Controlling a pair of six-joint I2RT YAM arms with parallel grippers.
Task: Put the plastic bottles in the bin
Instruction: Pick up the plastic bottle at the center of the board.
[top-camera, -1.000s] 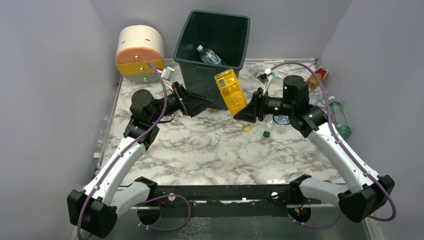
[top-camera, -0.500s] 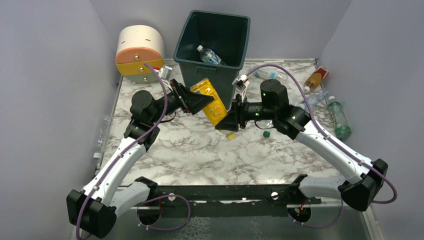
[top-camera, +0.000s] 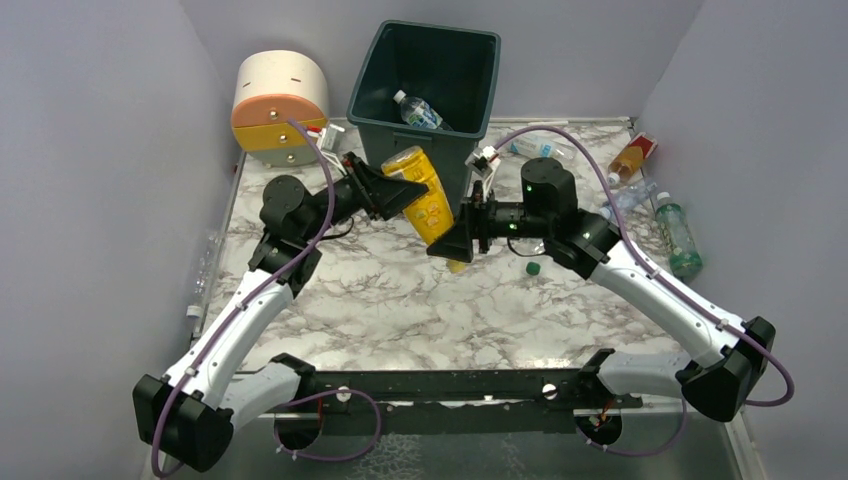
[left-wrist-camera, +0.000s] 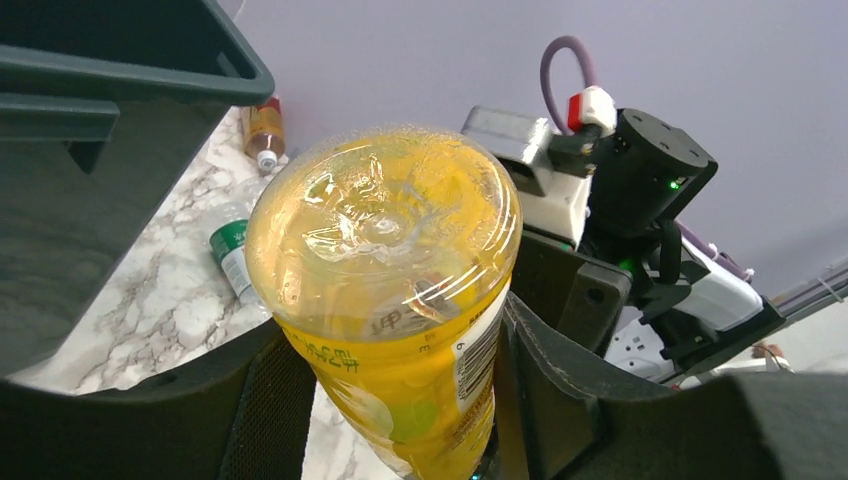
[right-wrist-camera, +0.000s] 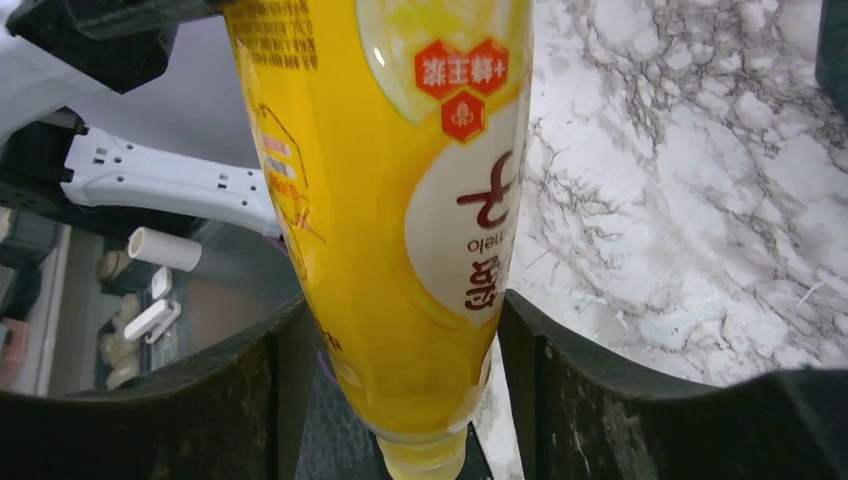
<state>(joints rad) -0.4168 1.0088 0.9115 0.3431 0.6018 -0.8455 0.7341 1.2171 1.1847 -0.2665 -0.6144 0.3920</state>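
A yellow plastic bottle (top-camera: 425, 195) hangs tilted in the air just in front of the dark green bin (top-camera: 400, 150), base up and neck down. My left gripper (top-camera: 408, 190) is shut on its upper, base end (left-wrist-camera: 385, 260), both fingers pressed against the label. My right gripper (top-camera: 450, 245) surrounds the neck end (right-wrist-camera: 400, 200); its jaws are closed on the bottle. A clear bottle (top-camera: 418, 111) lies inside the bin. Other plastic bottles lie at the right: an orange one (top-camera: 630, 157), a green one (top-camera: 678, 235) and a clear one (top-camera: 540, 148).
A rounded cream, orange and yellow drawer unit (top-camera: 280, 105) stands at the back left, beside the bin. A green cap (top-camera: 534, 268) lies on the marble table near my right arm. Grey walls close in both sides. The bin's wall (left-wrist-camera: 100, 150) fills the left of the left wrist view.
My right arm carried the yellow bottle leftward to the left gripper. The left gripper closed on its base end, and the right jaws kept their hold.
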